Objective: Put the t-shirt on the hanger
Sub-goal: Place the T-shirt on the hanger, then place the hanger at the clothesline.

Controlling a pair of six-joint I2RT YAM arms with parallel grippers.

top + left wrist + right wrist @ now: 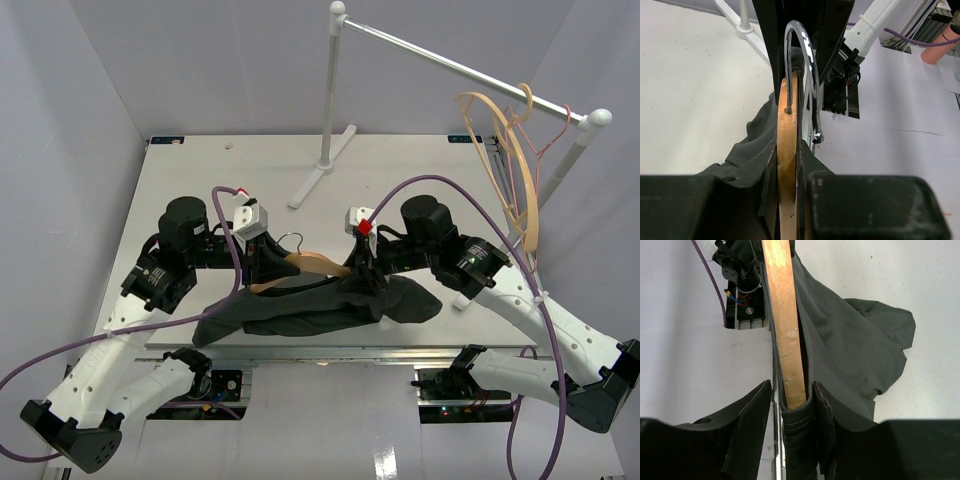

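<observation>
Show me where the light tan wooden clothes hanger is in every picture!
Top external: light tan wooden hanger at centre.
Left wrist: hanger edge-on, centre.
Right wrist: hanger edge-on, upper middle.
Shared landmark: the dark charcoal fabric t-shirt touching it.

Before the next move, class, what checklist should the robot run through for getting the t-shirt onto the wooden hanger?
1. Left claw clamped on wooden hanger below the metal hook: ok.
2. Metal hook clear of fabric: ok.
3. T-shirt hem wrapped over hanger's arm tip: ok.
4. Right claw gripping that hem: cannot tell.
5. T-shirt fully on hanger: not ok, most lies on the table.
</observation>
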